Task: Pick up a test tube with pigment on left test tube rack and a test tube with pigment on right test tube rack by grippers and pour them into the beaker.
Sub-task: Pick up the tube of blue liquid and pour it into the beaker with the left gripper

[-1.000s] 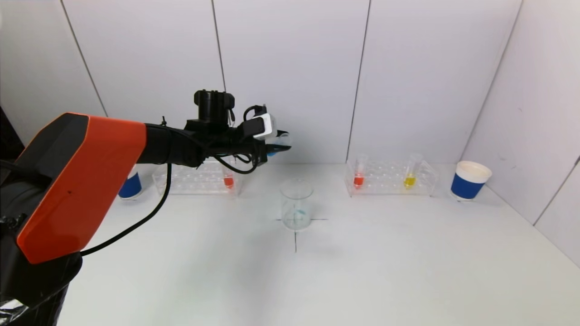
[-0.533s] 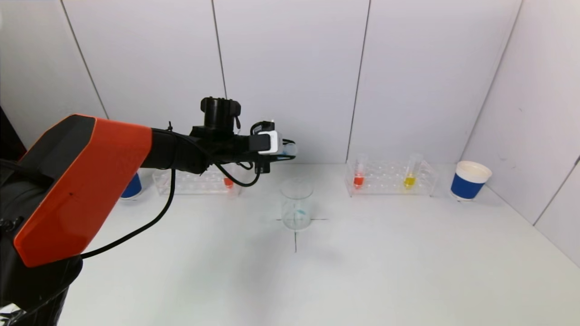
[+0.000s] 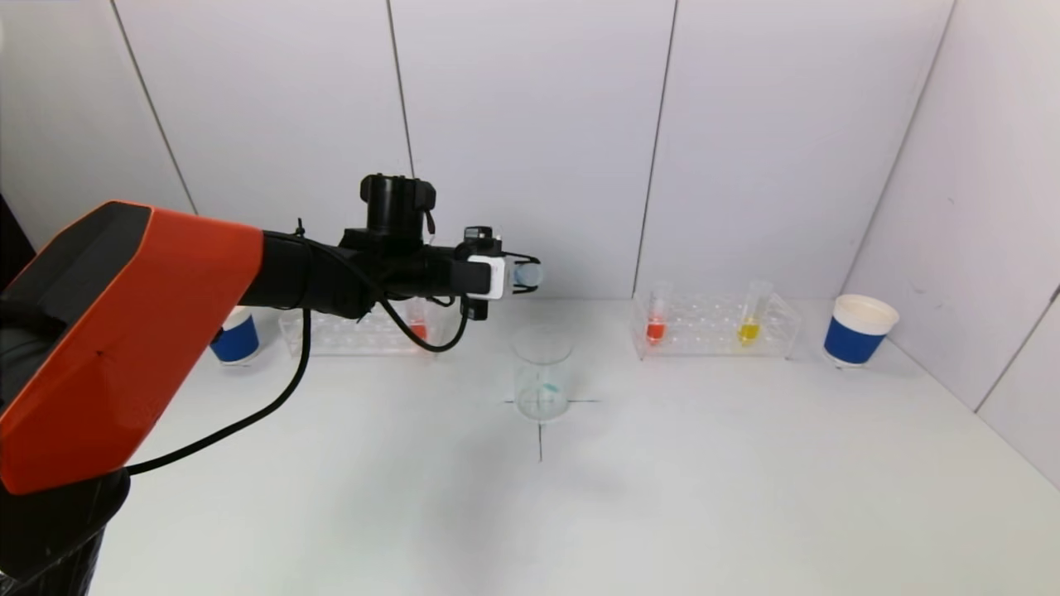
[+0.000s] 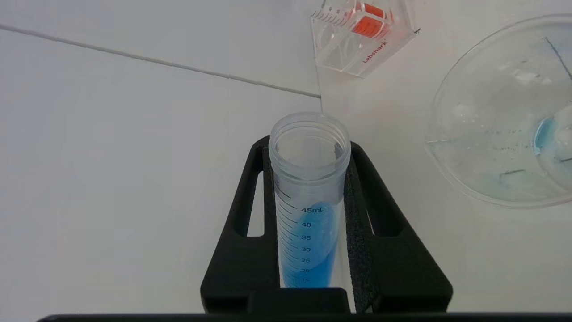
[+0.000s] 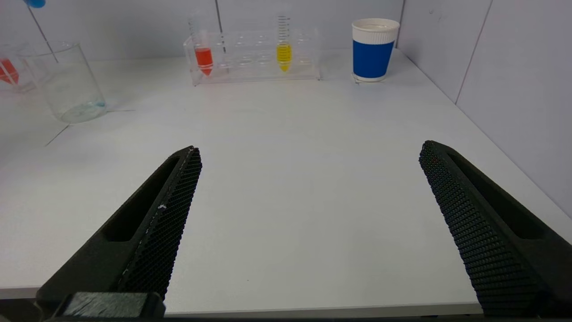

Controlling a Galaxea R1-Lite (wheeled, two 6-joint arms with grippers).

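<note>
1. Left gripper [image 4: 309, 250]: clamped on a clear tube [image 4: 308, 197] with blue liquid, one black finger [image 4: 363, 232] pressed to each side. You can see it in the head view too [image 3: 520, 276], held up in the air at the end of the outstretched orange arm.
2. Your tube lies tipped over, close to level, open mouth pointing away from the wrist. Blue liquid has pooled along the lower side, reaching near the 45 mL mark.
3. Beaker [image 3: 542, 374]: stands on the table at the black cross mark, below the tube's mouth and slightly toward your right. A thin blue film sits on its bottom [image 4: 543, 136].
4. Left rack [image 3: 356, 329]: on the table behind the arm, partly hidden by it. One tube with orange liquid [image 3: 418, 329] stands upright at its inner end.
5. Right rack [image 3: 716, 327]: well apart from the beaker, at the back on your right. It holds an orange tube [image 3: 656, 321] and a yellow tube [image 3: 750, 319], both in their slots.
6. Right gripper [image 5: 308, 214]: raised above the table near the table's front edge, fingers spread wide, nothing between them.
7. Blue paper cups: one [image 3: 858, 329] just beyond the right rack, another [image 3: 233, 339] beside the left rack, half hidden by the arm.
</note>
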